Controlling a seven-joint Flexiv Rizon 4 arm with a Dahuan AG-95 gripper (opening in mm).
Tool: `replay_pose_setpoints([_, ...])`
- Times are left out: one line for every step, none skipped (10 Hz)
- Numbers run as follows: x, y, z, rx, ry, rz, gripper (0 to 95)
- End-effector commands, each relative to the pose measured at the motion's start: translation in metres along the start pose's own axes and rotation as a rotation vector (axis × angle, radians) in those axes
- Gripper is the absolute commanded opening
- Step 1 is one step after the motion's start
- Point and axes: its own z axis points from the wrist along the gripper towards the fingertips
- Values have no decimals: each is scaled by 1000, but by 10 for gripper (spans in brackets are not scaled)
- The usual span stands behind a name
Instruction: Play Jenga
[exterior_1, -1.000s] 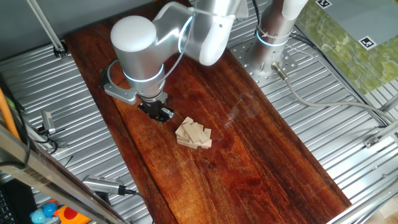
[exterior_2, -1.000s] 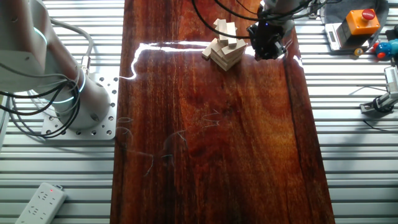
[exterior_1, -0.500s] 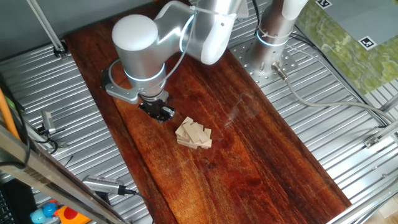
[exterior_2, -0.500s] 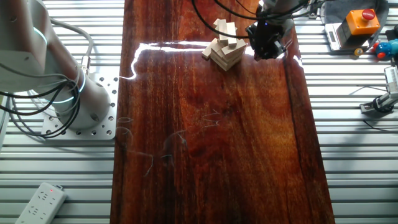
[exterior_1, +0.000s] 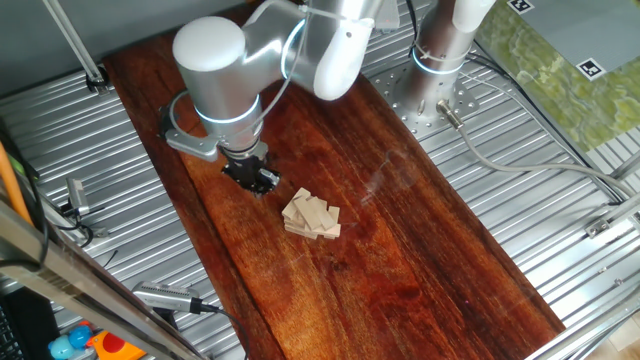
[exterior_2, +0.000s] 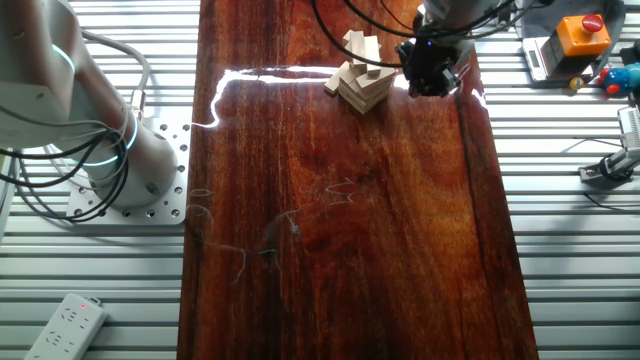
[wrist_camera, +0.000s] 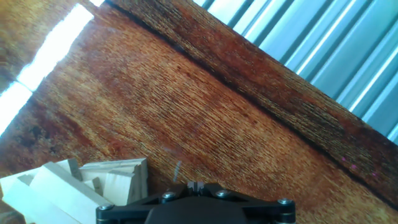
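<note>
Jenga stack (exterior_1: 311, 216) (exterior_2: 360, 73) (wrist_camera: 74, 186) on table (exterior_1: 420, 250), just beside gripper (exterior_1: 255, 181) (exterior_2: 430, 75), not between jaws. Jaws closed; nothing visibly gripped.

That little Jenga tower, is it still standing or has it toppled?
Standing, but untidy: the Jenga stack sits in crossed layers on the wooden board, blocks skewed and jutting out. The gripper is beside it, apart.

The tool (exterior_2: 432, 72) hangs beside the Jenga (exterior_2: 358, 72) (not touching).
</note>
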Motion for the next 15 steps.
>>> replay_pose_setpoints([-1, 0, 1, 15, 7, 240, 0])
replay_pose_setpoints([-1, 0, 1, 17, 8, 264, 0])
replay_pose_setpoints([-1, 0, 1, 27, 14, 320, 0])
replay_pose_setpoints([-1, 0, 1, 33, 18, 351, 0])
replay_pose_setpoints([-1, 0, 1, 38, 22, 364, 0])
replay_pose_setpoints([-1, 0, 1, 41, 24, 379, 0])
replay_pose_setpoints([-1, 0, 1, 38, 28, 371, 0])
replay_pose_setpoints([-1, 0, 1, 29, 44, 384, 0])
replay_pose_setpoints([-1, 0, 1, 10, 67, 410, 0])
replay_pose_setpoints([-1, 0, 1, 8, 73, 410, 0])
replay_pose_setpoints([-1, 0, 1, 6, 78, 405, 0])
replay_pose_setpoints([-1, 0, 1, 2, 86, 399, 0])
replay_pose_setpoints([-1, 0, 1, -1, 88, 397, 0])
replay_pose_setpoints([2, -6, -2, -21, 97, 394, 0])
replay_pose_setpoints([7, -17, -6, -35, 107, 384, 0])
